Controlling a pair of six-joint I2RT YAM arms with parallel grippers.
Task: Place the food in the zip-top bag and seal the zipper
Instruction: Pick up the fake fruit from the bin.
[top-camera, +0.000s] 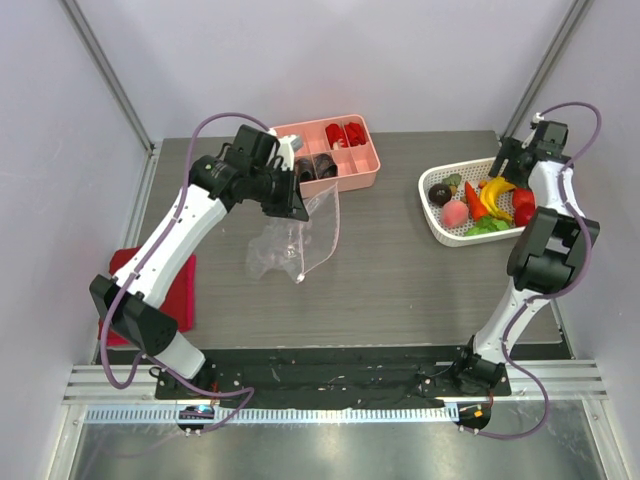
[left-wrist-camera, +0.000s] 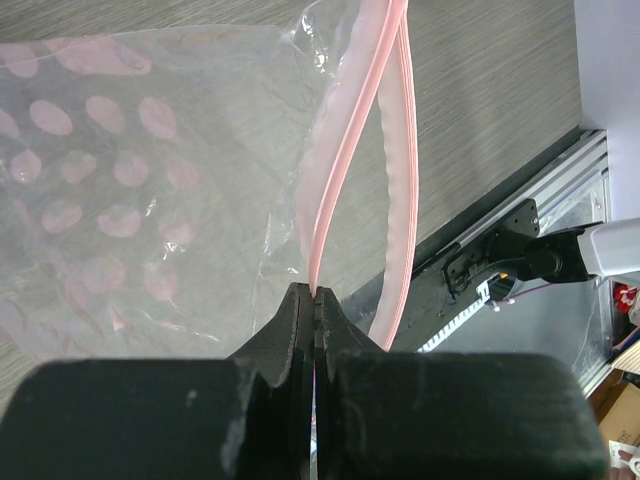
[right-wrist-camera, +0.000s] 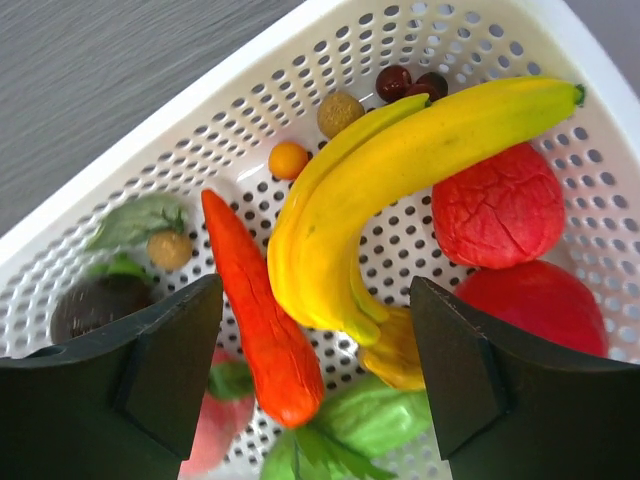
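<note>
The zip-top bag (top-camera: 290, 245) is clear and crinkly and hangs over the table's left middle. My left gripper (top-camera: 298, 208) holds it up by its mouth. In the left wrist view that gripper (left-wrist-camera: 316, 292) is shut on one lip of the pink zipper (left-wrist-camera: 345, 150); the other lip (left-wrist-camera: 400, 200) hangs free, so the mouth gapes. The food lies in the white mesh basket (top-camera: 440, 225) at the right: an orange carrot (right-wrist-camera: 255, 310), yellow bananas (right-wrist-camera: 400, 170), red round pieces (right-wrist-camera: 497, 205), a green leafy one (right-wrist-camera: 370, 420). My right gripper (right-wrist-camera: 315, 300) hovers open just above the carrot and bananas, holding nothing.
A pink compartment tray (top-camera: 362, 180) with red and black items stands at the back, right behind the left gripper. A red cloth (top-camera: 150, 290) lies at the table's left edge under the left arm. Small round pieces (right-wrist-camera: 288, 158) sit near the basket's far wall.
</note>
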